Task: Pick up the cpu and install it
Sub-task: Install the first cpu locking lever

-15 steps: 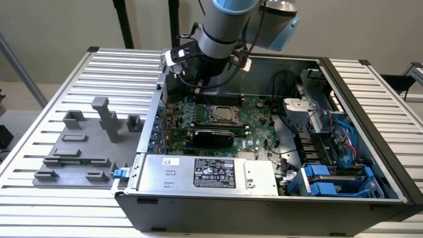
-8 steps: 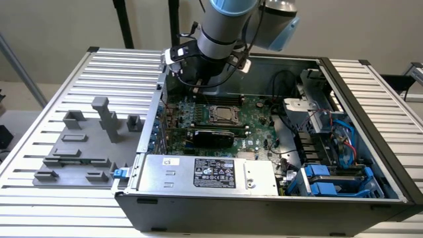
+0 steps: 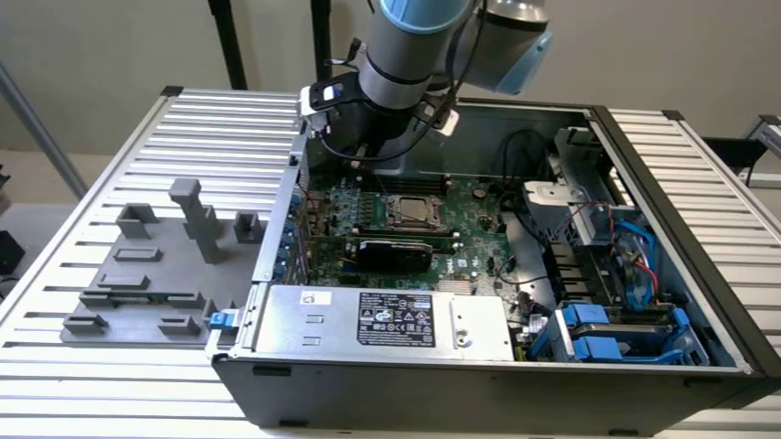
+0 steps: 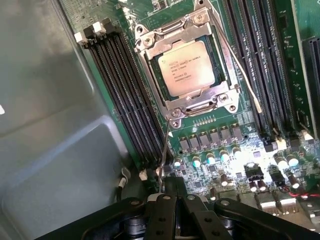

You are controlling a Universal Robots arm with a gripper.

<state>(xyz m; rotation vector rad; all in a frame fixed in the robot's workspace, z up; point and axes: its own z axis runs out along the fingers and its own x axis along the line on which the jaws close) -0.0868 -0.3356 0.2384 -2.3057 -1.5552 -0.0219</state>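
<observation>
The cpu [image 4: 186, 67] lies flat inside the metal-framed socket [image 4: 150, 47] on the green motherboard, its silver top facing up with printed text. In the exterior view the cpu [image 3: 412, 211] sits near the middle of the open computer case. My gripper [image 4: 175, 192] hangs above the board, off to one side of the socket by the memory slots, with its black fingers pressed together and nothing between them. From outside, the gripper [image 3: 364, 155] hovers over the case's back corner on the exterior view's left, apart from the cpu.
Thin socket lever wires [image 4: 240, 70] stick out beside the socket. Grey plastic fixture blocks [image 3: 159, 274] stand on the slatted table at the exterior view's left. A power supply [image 3: 379, 320], blue drive caddies [image 3: 623, 334] and cables crowd the case.
</observation>
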